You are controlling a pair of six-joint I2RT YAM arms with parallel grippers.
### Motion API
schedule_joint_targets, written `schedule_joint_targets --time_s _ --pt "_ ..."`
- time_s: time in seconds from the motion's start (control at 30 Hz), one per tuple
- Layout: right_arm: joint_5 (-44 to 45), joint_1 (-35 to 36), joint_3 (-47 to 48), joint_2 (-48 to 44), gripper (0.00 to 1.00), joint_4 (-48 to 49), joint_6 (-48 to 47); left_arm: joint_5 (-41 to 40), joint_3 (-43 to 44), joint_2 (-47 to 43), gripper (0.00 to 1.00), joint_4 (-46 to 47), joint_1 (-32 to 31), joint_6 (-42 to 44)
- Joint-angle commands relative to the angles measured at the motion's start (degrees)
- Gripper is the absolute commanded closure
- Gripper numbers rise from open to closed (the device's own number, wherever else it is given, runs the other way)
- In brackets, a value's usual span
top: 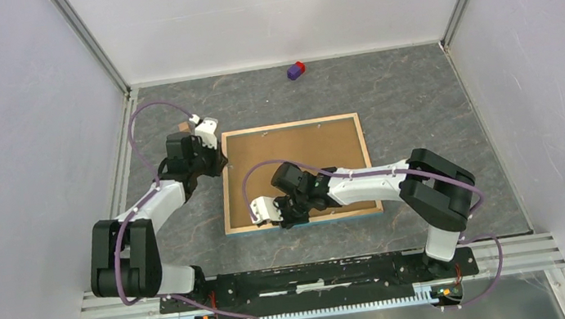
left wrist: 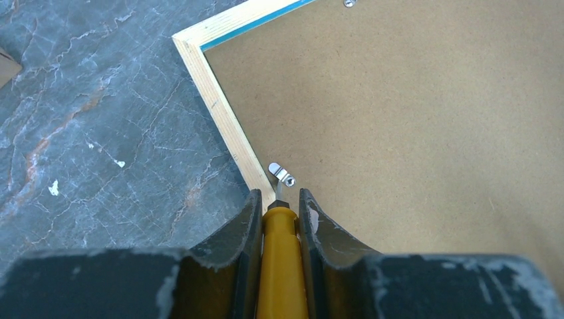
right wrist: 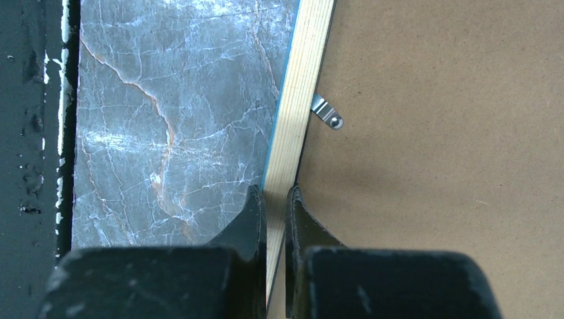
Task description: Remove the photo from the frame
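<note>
- The left gripper [left wrist: 279, 203] is at the frame's left side, its two dark fingers closed around a yellow-handled tool [left wrist: 282, 266]. The tool's thin metal tip meets a small metal tab [left wrist: 281, 175] screwed on just inside the wood rim, near the frame's far-left corner.
- The frame [top: 302, 144] lies flat in the middle of the grey marbled table [top: 421, 108], back side up. A broad, plain brown fibreboard panel fills it, bordered by a pale light-wood rim. A thin bright-blue line shows along the rim's edge, and a few small silver tabs sit around the panel's border. Its front faces the table and cannot be seen.
- The right gripper [right wrist: 276, 199] is at the frame's near edge, towards the near-left corner. Its fingers are pinched on the light-wood rim, one on the outside over the table and one on the inside over the fibreboard. Another tab [right wrist: 327, 111] lies just beyond them.
- A small purple and red block [top: 296, 70] rests at the table's far edge, well apart from the frame.
</note>
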Motion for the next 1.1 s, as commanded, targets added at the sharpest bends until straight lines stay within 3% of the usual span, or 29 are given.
schedule_joint_targets --time_s 0.0,0.13,0.27,0.53,1.07 --pt "-5.49 1.52 -1.97 3.22 1.0 -6.1 -2.9 8.08 -1.36 1.01 0.98 -2.99 -1.25 5.4" --pt "-6.14 1.52 -1.67 3.4 1.0 -6.88 -3.57 12.75 -0.99 1.97 0.98 -3.89 -1.35 11.97" --pt "-6.56 1.52 -1.76 3.19 1.0 -7.65 -4.56 17.1 0.25 4.56 0.98 -8.98 -1.32 21.5" --pt "-7.42 1.52 -1.32 3.58 1.0 -8.2 -5.29 24.11 6.53 9.27 0.98 -21.34 -1.32 31.43" --pt "-7.35 1.44 -0.14 3.42 1.0 -9.16 -5.73 26.27 12.8 11.33 0.98 -36.87 -1.27 41.11"
